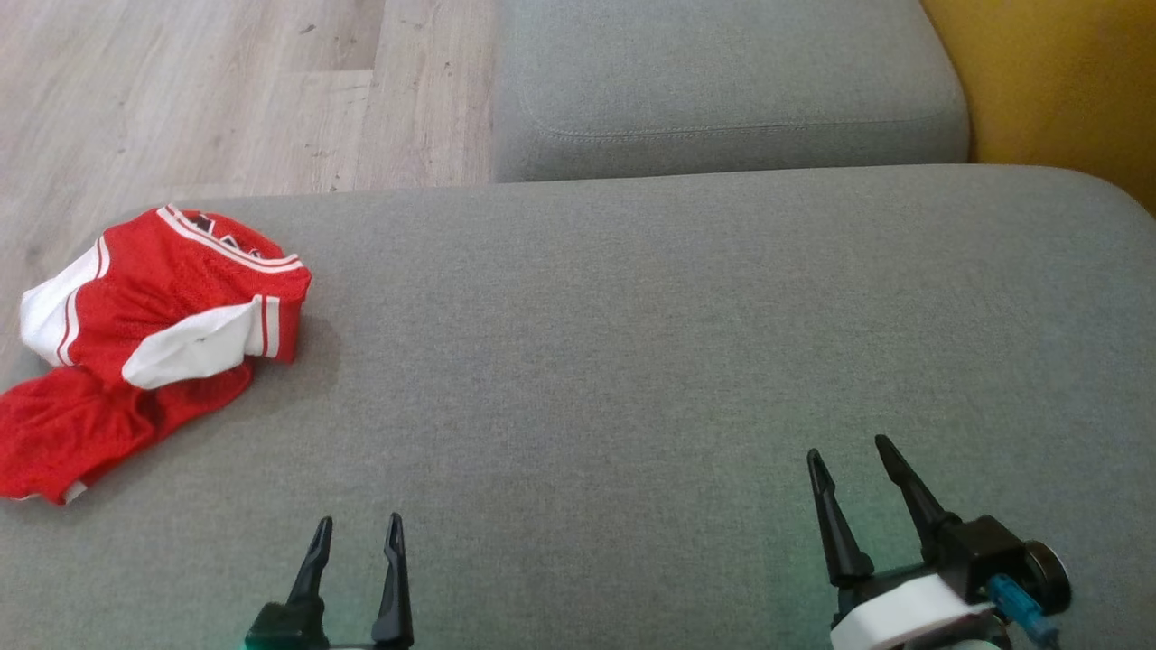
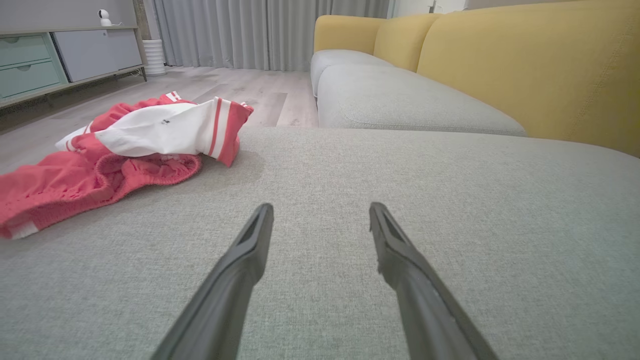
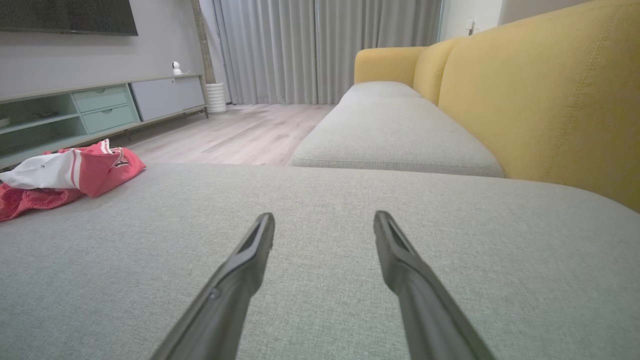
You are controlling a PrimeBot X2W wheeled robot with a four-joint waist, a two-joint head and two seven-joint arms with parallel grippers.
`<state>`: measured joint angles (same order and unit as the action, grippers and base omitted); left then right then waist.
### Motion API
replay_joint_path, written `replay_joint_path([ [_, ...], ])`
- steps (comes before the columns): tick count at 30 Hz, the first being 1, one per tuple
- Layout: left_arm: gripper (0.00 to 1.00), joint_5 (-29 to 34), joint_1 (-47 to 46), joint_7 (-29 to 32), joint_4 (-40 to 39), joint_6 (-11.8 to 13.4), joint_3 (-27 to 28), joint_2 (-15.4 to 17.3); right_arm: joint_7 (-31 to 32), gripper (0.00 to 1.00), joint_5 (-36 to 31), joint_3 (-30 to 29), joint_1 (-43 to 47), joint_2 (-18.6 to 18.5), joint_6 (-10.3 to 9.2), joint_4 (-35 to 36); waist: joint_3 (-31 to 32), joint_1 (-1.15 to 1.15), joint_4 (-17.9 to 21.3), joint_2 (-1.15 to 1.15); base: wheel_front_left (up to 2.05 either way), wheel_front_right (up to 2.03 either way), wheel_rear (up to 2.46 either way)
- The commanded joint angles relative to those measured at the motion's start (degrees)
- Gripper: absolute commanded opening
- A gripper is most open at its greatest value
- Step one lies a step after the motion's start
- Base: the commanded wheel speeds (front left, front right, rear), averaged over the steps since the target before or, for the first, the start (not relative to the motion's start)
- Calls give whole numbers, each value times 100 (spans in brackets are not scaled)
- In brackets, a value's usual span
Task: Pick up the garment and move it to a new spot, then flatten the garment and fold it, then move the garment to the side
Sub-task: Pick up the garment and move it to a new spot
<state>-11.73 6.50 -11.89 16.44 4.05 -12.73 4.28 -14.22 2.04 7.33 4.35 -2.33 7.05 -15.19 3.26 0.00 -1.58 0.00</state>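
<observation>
Pickup not begun: red mesh garment [image 1: 144,334] crumpled far left on grey cushion [image 1: 632,361]. Left gripper [image 1: 359,519], right gripper [image 1: 847,447] agape, empty. Next: left reach.

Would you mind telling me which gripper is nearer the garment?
Left. The left gripper sits open just below and right of the garment in the head view; the right gripper, also open, is far across the cushion.

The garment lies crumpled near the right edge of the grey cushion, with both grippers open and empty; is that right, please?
Not quite: the head view shows the garment near the left edge of the cushion, not the right. It is crumpled, and the left gripper and right gripper are open and empty.
</observation>
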Motion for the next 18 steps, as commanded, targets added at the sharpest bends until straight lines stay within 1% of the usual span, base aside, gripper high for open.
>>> replay_joint_path([
  [1, 100, -38, -116, -11, -190, 23, 167, 45, -78, 100, 43, 124, -158, -54, 44, 170, -2, 0, -12, 0, 0, 0, 0],
  [4, 100, -48, -141, -2, -185, 26, 148, 53, -78, 100, 31, 93, -140, -54, 44, 184, -2, 0, -96, 0, 0, 0, 0],
  [7, 100, -42, -195, 11, -195, 35, 126, 63, -78, 100, 32, 52, -106, -54, 44, 203, 12, 0, -313, 0, 0, 0, 0],
  [11, 100, -39, -222, 37, -215, 43, 109, 103, -78, 100, 54, 17, -71, -54, 44, 221, 58, 0, -767, 0, 0, 0, 0],
  [12, 100, -39, -222, 37, -215, 43, 109, 103, -78, 100, 54, 17, -71, -54, 44, 221, 58, 0, -767, 0, 0, 0, 0],
  [18, 100, -60, -160, 117, -339, 104, 173, 230, -78, 100, 150, 105, -85, -54, 44, 237, 112, 0, -1516, 0, 0, 0, 0],
])
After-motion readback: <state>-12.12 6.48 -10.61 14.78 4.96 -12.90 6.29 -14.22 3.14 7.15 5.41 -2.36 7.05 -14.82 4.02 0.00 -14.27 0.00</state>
